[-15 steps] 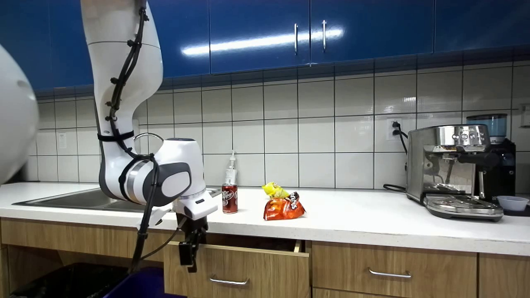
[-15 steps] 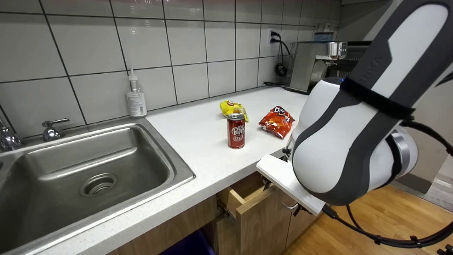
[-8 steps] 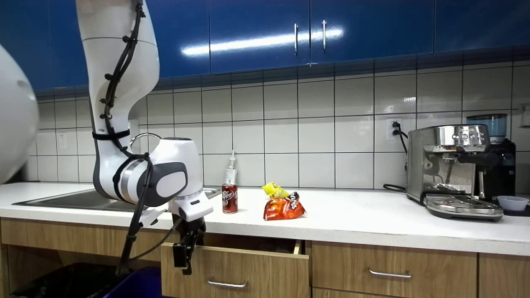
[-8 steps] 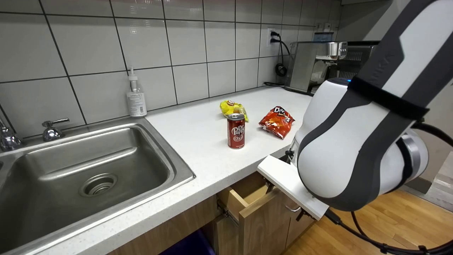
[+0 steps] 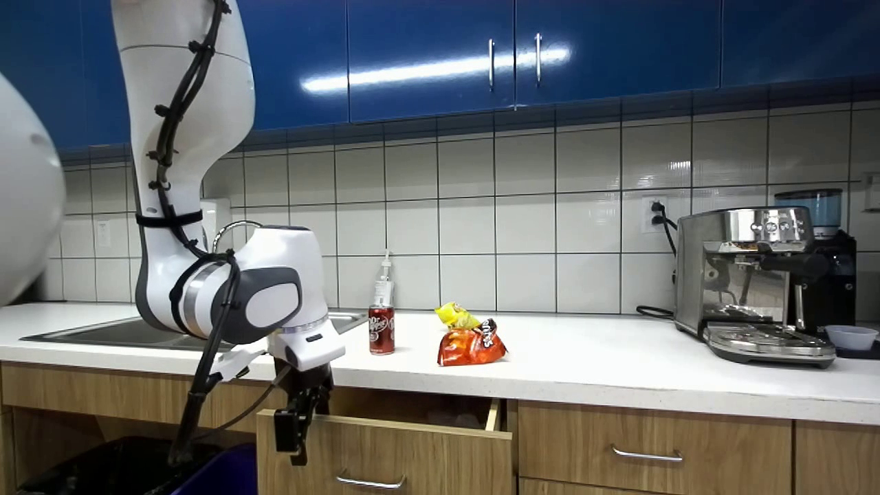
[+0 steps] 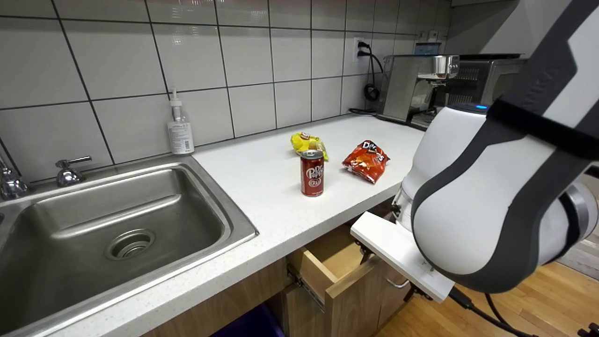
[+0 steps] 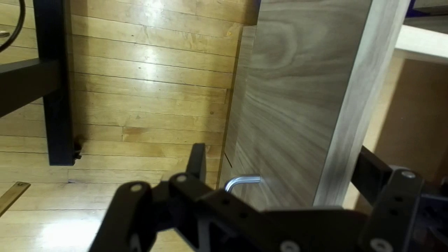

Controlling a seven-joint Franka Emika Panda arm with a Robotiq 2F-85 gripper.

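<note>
My gripper (image 7: pixel 282 166) is open and straddles the top edge of the wooden drawer front (image 7: pixel 297 105). One finger is inside the drawer, at or close behind the panel. The opposite finger is outside, apart from the panel's face, near the metal handle (image 7: pixel 243 180). In an exterior view the gripper (image 5: pixel 301 430) hangs at the left end of the drawer front (image 5: pixel 440 457), below the counter's edge. The drawer stands partly open, and its front (image 6: pixel 353 297) shows in an exterior view where the arm mostly hides the gripper. Most of the drawer's inside is hidden.
A Dr Pepper can (image 6: pixel 312 174), a red Doritos bag (image 6: pixel 366 161) and a yellow chip bag (image 6: pixel 304 142) are on the counter (image 5: pixel 584 357). The sink (image 6: pixel 241 224), soap bottle (image 6: pixel 180 135) and espresso machine (image 5: pixel 749 275) are farther off. A purple bin (image 5: pixel 237 467) stands below left.
The drawer has come farther out, with the gripper moving along with its front. The arm has moved away from the counter. The can and bags have not moved.
</note>
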